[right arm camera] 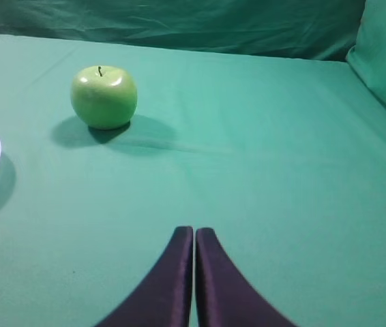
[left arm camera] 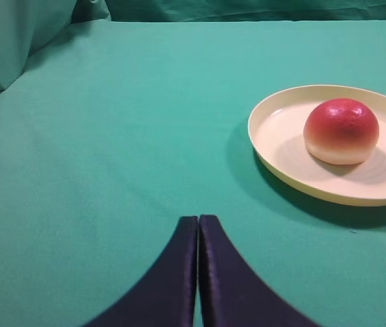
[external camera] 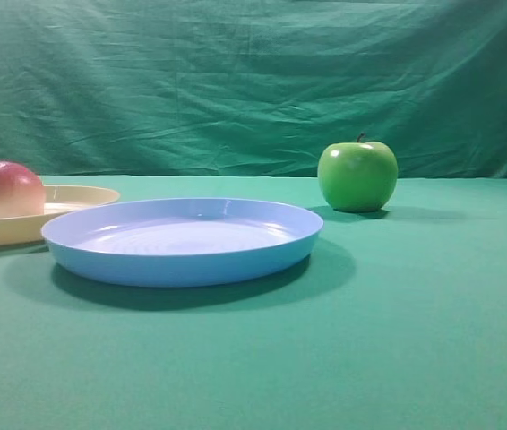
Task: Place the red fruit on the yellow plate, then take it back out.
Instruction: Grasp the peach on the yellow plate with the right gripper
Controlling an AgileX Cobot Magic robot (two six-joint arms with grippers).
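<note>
- We're seeing the red fruit [left arm camera: 341, 131] sitting on the yellow plate [left arm camera: 275, 139], ahead and right of our left gripper [left arm camera: 198, 225], well apart.
- Left gripper's fingers are pressing together, holding nothing.
- Right gripper [right arm camera: 194, 235] likewise, facing the green apple [right arm camera: 104, 96].

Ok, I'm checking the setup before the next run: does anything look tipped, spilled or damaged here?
Nothing stands out. The rounded red-pink fruit sits inside the pale cream-yellow plastic plate, the light blue plastic plate lies flat, the shiny green apple stands upright, and both tools are shut and empty.
</note>
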